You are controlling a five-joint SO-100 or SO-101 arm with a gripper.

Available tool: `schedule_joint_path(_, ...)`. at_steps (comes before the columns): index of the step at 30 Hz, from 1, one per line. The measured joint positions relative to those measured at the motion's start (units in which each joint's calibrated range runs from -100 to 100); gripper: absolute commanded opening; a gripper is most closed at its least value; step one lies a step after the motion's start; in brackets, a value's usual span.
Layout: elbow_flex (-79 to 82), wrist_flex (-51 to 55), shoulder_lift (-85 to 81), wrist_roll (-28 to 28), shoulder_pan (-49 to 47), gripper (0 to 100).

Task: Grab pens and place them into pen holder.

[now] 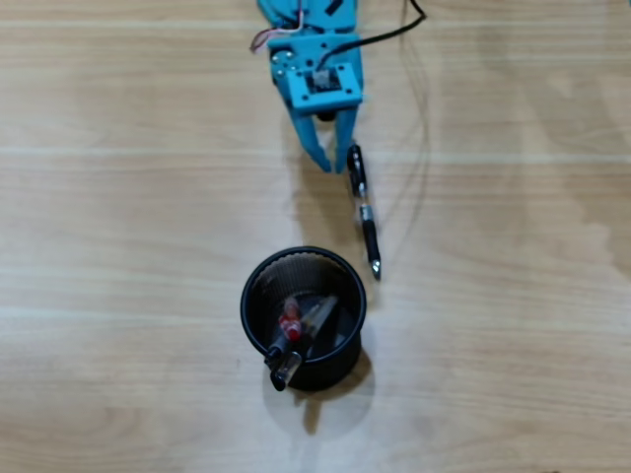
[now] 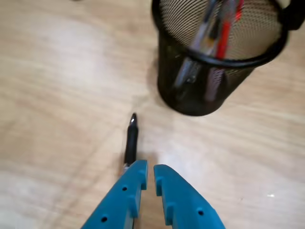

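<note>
Overhead view: black round wire-mesh pen holder (image 1: 304, 317) at lower centre, several pens inside; one black-sleeved pen (image 1: 363, 210) left on table, beside blue gripper (image 1: 335, 156).

Wrist view: fingers nearly closed, grasping nothing; pen tip (image 2: 132, 136) just left of them.

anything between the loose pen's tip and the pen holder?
Nothing. In the wrist view, bare tabletop separates the pen from the pen holder; the overhead view shows the same gap.
</note>
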Motion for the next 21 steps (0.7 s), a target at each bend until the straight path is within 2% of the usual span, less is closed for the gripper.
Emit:
schedule_joint_path(4,0.71,5.02,-0.08,0.00,-2.17,2)
schedule_joint_path(12,-11.01,25.95,6.36,0.10,-4.06,2)
schedule_joint_path(21,-24.59,32.09,18.32,0.94,-6.86,2)
